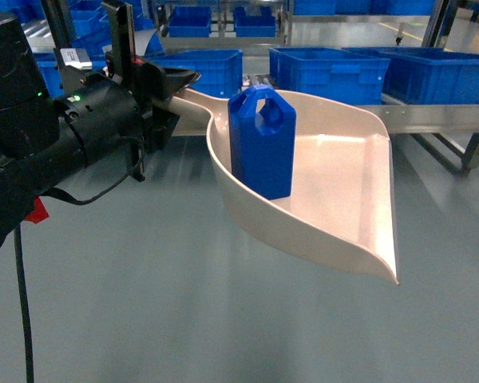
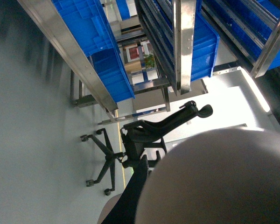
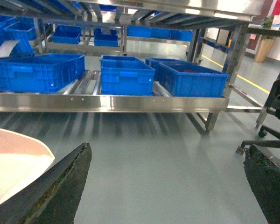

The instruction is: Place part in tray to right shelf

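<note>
One blue part [image 1: 262, 144] stood in one tray [image 1: 335, 199], its handle clamped by the left gripper [image 1: 156, 84]; the right gripper [image 3: 165, 186] gaped empty.

tray [image 2: 224, 182] blurred, handle end hidden

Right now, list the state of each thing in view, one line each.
part: upright in the tray, handle up.
tray: held off the floor by its handle, lip toward the right.
left end effector: shut on the tray handle.
right end effector: open, holding nothing.
right shelf: carries blue crates; the part is not on it yet.
office chair: standing on the floor, unoccupied.
</note>
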You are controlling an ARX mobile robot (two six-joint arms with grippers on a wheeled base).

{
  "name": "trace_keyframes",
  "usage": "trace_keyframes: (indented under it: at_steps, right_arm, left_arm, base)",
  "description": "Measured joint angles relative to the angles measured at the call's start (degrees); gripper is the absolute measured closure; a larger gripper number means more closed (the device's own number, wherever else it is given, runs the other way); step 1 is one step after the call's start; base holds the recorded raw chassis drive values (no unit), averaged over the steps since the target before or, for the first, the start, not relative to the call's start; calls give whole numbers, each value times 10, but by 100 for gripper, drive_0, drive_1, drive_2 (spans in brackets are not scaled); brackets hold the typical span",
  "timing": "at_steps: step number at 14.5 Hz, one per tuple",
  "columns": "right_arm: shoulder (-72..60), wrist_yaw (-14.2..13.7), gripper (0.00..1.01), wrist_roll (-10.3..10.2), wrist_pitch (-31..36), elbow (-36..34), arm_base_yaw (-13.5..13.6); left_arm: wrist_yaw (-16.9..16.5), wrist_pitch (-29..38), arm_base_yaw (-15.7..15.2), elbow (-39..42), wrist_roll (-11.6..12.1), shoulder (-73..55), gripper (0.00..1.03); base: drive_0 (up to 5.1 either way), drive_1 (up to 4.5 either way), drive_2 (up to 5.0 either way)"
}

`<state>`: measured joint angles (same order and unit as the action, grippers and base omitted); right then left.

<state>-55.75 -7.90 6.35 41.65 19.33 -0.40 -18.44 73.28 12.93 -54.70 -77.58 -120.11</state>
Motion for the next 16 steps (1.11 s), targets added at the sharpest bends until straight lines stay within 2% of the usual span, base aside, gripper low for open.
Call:
trace_keyframes:
  at_steps: [10, 12, 16]
  right_arm:
    - [0, 0, 3, 0, 0, 0, 0]
    - [1, 1, 3, 0, 2, 0, 0]
    - [2, 0, 3, 0, -2, 0, 0]
  left_arm:
    - [0, 0, 0, 1, 0, 0, 90]
    - [0, 2, 0, 1, 0, 0, 90]
    - [-1, 0, 4, 1, 0, 0, 90]
  base:
    - [0, 0, 0]
    - [276, 214, -503]
    - [13, 399, -372]
